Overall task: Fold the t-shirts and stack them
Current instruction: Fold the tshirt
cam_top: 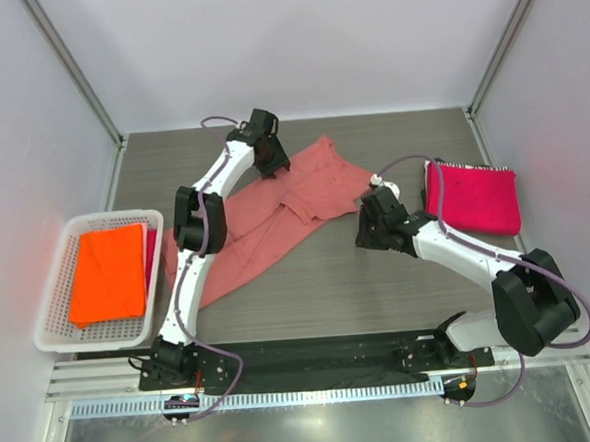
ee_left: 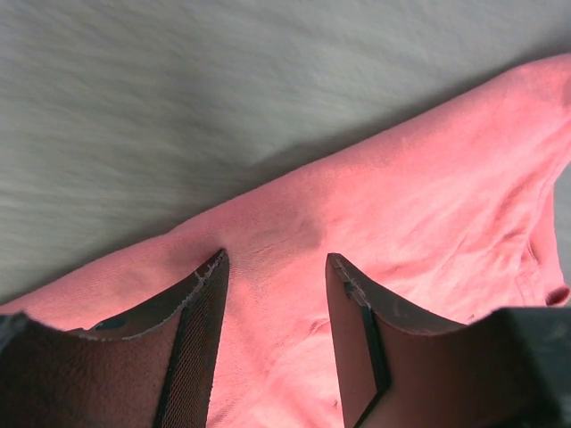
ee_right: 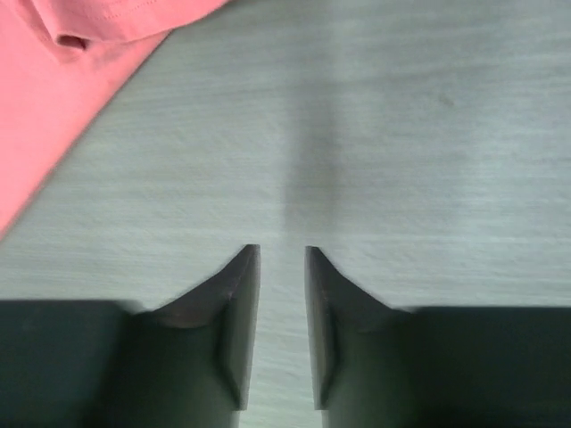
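Note:
A salmon-pink t-shirt [cam_top: 275,217] lies spread diagonally across the middle of the table. My left gripper [cam_top: 271,158] is open over its far edge. In the left wrist view the open gripper [ee_left: 277,260] has the pink cloth [ee_left: 419,205] below and between its fingers [ee_left: 198,308], gripping nothing. My right gripper [cam_top: 369,226] is beside the shirt's right edge. In the right wrist view it [ee_right: 283,254] is narrowly open and empty over bare table, with pink cloth [ee_right: 45,98] at the upper left. A folded magenta t-shirt [cam_top: 472,198] lies at the right. A folded orange t-shirt [cam_top: 108,272] lies in the basket.
A white lattice basket [cam_top: 54,296] stands at the left edge and holds the orange shirt with a strip of magenta cloth [cam_top: 152,245] under it. Grey walls and metal posts close in the table at the back and sides.

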